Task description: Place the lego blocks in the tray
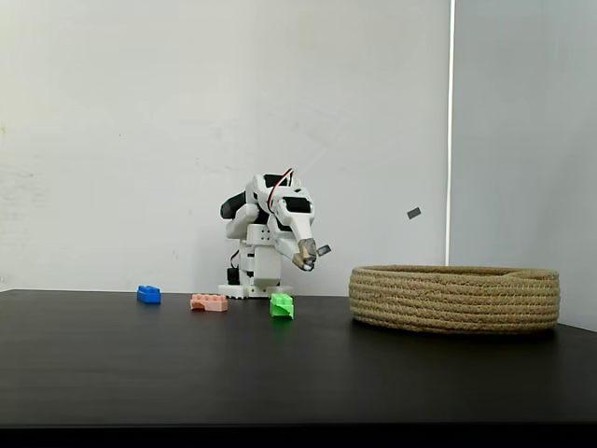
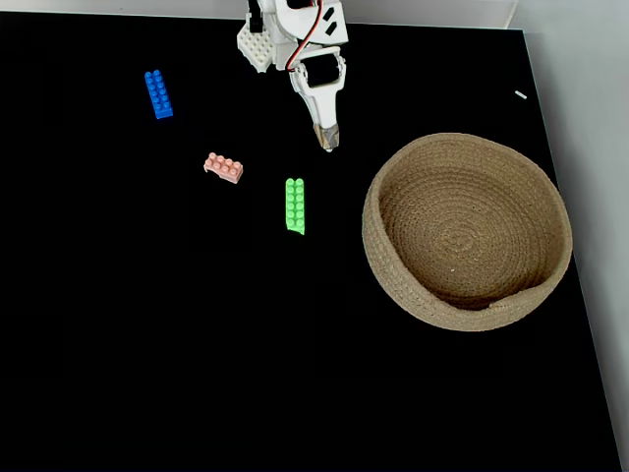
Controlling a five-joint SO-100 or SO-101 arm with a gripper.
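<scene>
Gripper [image 2: 328, 145] fingers pressed together, empty, above the black table [image 2: 197, 344]; blue brick [image 2: 157, 94], pink brick [image 2: 224, 167] and green brick [image 2: 295, 205] at nine o'clock of empty basket [image 2: 550, 275].

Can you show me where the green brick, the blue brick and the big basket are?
green brick [image 2: 295, 205]: fixed view from above, middle of its studded top.
blue brick [image 2: 157, 94]: same view, middle of its top.
basket [image 2: 378, 194]: same view, left rim.
</scene>
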